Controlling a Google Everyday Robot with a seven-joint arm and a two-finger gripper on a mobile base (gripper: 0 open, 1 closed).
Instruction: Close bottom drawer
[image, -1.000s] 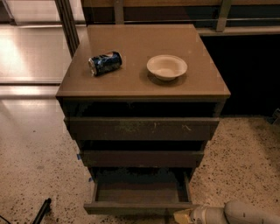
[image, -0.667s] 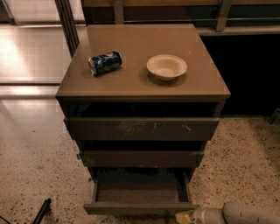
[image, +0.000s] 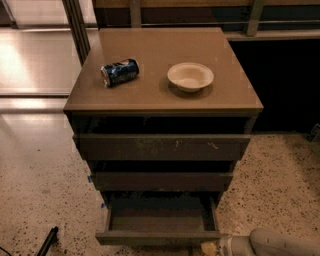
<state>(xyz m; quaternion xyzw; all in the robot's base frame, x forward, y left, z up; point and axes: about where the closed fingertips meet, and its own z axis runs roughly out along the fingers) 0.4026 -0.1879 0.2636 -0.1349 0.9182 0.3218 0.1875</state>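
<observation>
The cabinet (image: 162, 100) has three dark grey-brown drawers. The bottom drawer (image: 159, 237) is pulled out, and its shallow tray inside shows empty. The middle drawer (image: 162, 181) and the top drawer with pale scratch marks (image: 162, 147) each stick out a little. My gripper (image: 210, 248) comes in from the bottom right on a pale arm (image: 280, 243). It sits at the right end of the bottom drawer's front, at the frame's lower edge.
A blue soda can (image: 120, 72) lies on its side on the cabinet top beside a white bowl (image: 190, 76). A metal post (image: 77, 27) stands behind on the left. A dark object (image: 47, 241) lies on the speckled floor at the bottom left.
</observation>
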